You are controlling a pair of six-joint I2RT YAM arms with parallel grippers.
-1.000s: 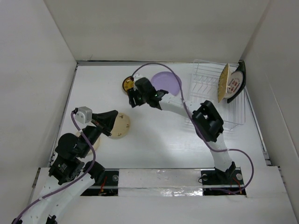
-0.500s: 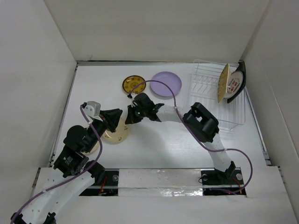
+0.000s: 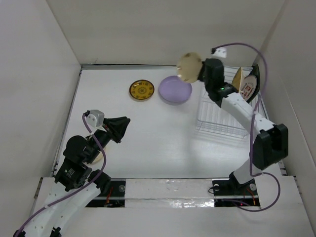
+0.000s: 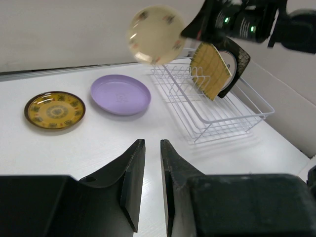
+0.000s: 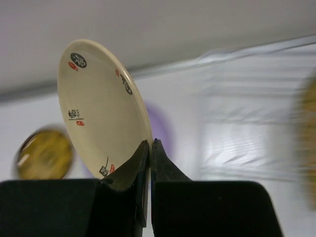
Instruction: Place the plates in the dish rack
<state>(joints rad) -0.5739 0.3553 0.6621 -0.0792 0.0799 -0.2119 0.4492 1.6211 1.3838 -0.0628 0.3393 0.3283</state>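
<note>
White walls boxed in the white tabletop. My right gripper pinched the round cream plate with coloured specks by its rim, aloft beside the white wire dish rack. My left gripper, slightly parted, held nothing.

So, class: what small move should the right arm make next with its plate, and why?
Probably carry the speckled cream round plate, pinched at its rim by the right gripper, rightward over the white wire dish rack: it hangs left of the rack's free tines.
</note>
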